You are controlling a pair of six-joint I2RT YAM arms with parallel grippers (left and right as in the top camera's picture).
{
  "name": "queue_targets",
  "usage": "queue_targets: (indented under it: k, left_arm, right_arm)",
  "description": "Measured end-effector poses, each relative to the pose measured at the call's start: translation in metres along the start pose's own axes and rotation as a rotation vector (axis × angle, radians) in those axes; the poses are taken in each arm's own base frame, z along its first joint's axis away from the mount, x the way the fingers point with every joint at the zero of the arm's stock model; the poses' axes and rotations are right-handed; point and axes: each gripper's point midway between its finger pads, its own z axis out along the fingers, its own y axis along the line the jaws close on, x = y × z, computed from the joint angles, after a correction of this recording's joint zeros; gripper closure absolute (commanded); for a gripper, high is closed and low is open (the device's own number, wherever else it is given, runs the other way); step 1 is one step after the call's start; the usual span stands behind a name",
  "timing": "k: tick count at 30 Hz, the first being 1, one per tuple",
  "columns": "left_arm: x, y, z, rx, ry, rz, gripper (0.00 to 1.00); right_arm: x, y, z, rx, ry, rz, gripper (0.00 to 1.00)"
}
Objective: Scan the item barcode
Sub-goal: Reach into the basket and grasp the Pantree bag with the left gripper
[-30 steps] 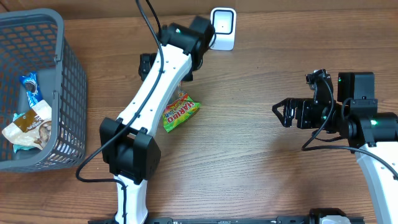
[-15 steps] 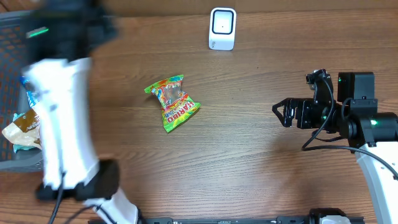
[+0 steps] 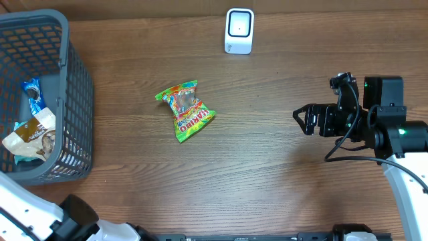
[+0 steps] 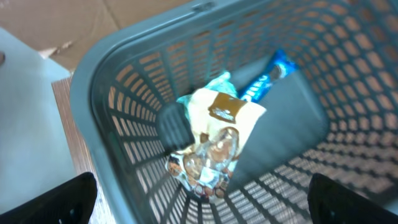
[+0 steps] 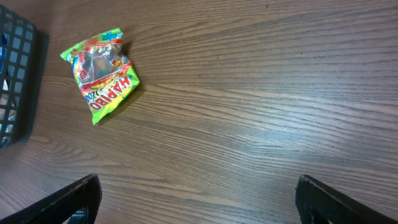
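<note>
We find both pincers wide and empty: the left pincer hangs over the grey plastic mesh basket, and the right pincer is well apart from the green crinkled gummy bag. The bag lies flat on the surface between basket and small white scanner. Risk: the cream snack packet and blue wrapper lie close together (one grab may lift both, or snag mesh). The surface is brown wood-grain; brown cardboard shows beyond.
</note>
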Motion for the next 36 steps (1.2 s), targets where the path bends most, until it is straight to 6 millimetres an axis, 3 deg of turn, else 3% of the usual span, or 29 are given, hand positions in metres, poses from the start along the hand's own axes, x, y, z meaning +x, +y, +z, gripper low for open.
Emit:
queue_targets:
  k: [3, 8, 14, 25, 29, 36]
  left_arm:
    - [-0.007, -0.001, 0.031, 0.029, 0.014, 0.001, 0.00]
    - [0.006, -0.034, 0.076, 0.132, 0.069, 0.120, 0.01]
    - [0.056, -0.058, 0.117, 0.141, 0.202, 0.252, 0.02]
    - [0.115, -0.044, 0.202, 0.064, 0.277, 0.265, 0.01]
    - [0.133, -0.036, 0.222, 0.044, 0.287, 0.269, 0.00]
    - [0.144, -0.024, 0.251, -0.010, 0.229, 0.273, 0.00]
  right_arm:
    - [-0.001, 0.000, 0.000, 0.000, -0.003, -0.002, 0.00]
    - [-0.003, 0.000, 0.000, -0.001, -0.014, -0.007, 0.00]
    - [-0.004, 0.000, 0.000, -0.001, -0.014, -0.007, 0.00]
    - [-0.004, 0.000, 0.000, -0.001, -0.015, -0.007, 0.00]
    - [-0.004, 0.000, 0.000, -0.001, -0.015, -0.007, 0.00]
    - [-0.004, 0.000, 0.000, -0.001, -0.015, -0.007, 0.00]
